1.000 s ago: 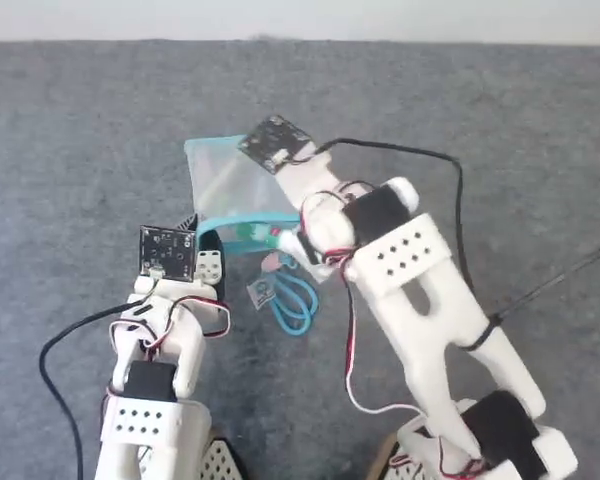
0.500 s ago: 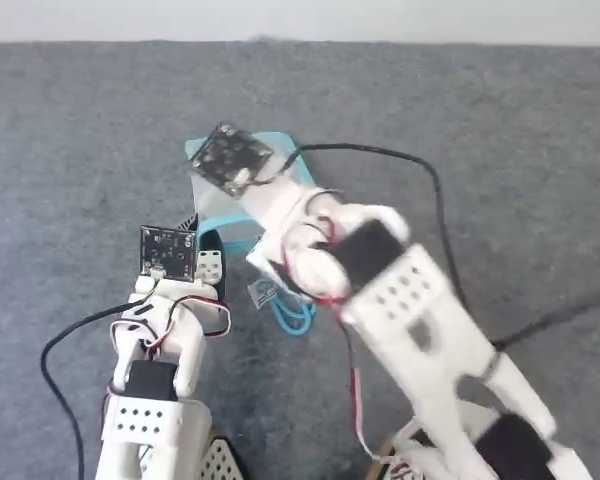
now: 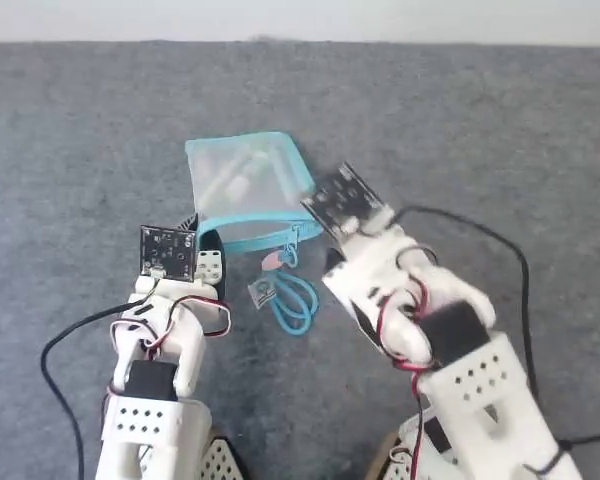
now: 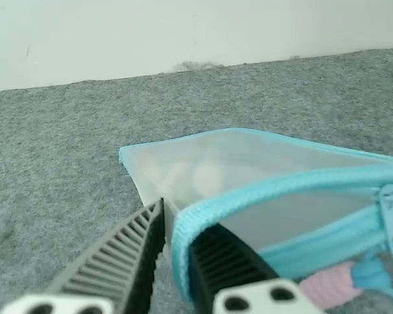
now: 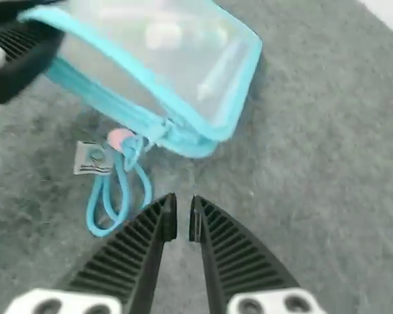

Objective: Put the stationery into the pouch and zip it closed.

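Note:
A clear pouch point(image 3: 245, 180) with a blue zipper edge lies on the grey carpet, pale stationery showing faintly inside. My left gripper point(image 4: 177, 261) is shut on the pouch's point(image 4: 249, 176) blue zipper edge near one end; from above the left gripper point(image 3: 208, 250) sits at the pouch's front left corner. The zipper pull point(image 5: 158, 129) rests at the other end, with a pink bead point(image 3: 271, 261) and a blue cord loop point(image 3: 295, 300) trailing from it. My right gripper point(image 5: 182, 210) hovers shut and empty over bare carpet, a short way off the pouch point(image 5: 164, 59).
A small tag point(image 3: 261, 292) lies on the cord between the two arms. The right arm point(image 3: 400, 300) stands right of the cord loop. Grey carpet point(image 3: 500, 150) spreads all round, with a pale wall along its far edge.
The right arm has swung off the pouch, toward the front and to the right, uncovering the pouch and zipper pull. The left arm and the pouch have kept still.

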`<state>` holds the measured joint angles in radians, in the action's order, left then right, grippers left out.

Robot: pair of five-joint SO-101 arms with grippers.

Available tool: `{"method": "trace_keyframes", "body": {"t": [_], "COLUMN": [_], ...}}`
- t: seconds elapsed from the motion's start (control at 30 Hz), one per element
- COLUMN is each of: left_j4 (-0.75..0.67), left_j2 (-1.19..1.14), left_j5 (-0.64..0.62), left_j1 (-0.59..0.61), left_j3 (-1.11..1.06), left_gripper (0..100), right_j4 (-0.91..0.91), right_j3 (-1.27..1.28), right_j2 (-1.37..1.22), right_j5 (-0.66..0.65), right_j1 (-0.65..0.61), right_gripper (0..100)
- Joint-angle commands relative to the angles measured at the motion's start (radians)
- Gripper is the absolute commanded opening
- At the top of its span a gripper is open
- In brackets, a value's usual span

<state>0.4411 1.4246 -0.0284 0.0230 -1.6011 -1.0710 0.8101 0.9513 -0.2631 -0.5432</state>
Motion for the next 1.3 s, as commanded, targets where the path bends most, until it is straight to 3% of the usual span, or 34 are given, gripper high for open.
{"method": "trace_keyframes", "body": {"t": [0.0, 0.23, 0.4, 0.77, 0.97, 1.27], "left_j4": [-0.002, -0.002, -0.002, -0.002, -0.002, -0.002], "left_j2": [-0.006, -0.006, -0.006, -0.006, -0.006, -0.006], "left_j5": [0.011, 0.011, 0.011, 0.011, 0.011, 0.012], "left_j1": [-0.006, -0.006, -0.008, -0.006, -0.006, -0.006], "left_j3": [0.010, 0.010, 0.010, 0.010, 0.010, 0.008], "left_gripper": [1, 1, 1, 1, 1, 1], "right_j4": [0.139, 0.329, 0.363, 0.361, 0.297, -0.031], "right_j3": [0.170, 0.445, 0.557, 0.868, 0.875, 0.875], "right_j2": [0.137, 0.337, 0.481, 0.865, 0.828, 0.828], "right_j5": [-0.020, -0.021, -0.021, -0.021, -0.020, -0.020], "right_j1": [0.053, 0.076, 0.099, 0.326, 0.397, 0.400], "right_gripper": [5.1, 5.1, 5.0, 4.8, 5.0, 5.2]}}
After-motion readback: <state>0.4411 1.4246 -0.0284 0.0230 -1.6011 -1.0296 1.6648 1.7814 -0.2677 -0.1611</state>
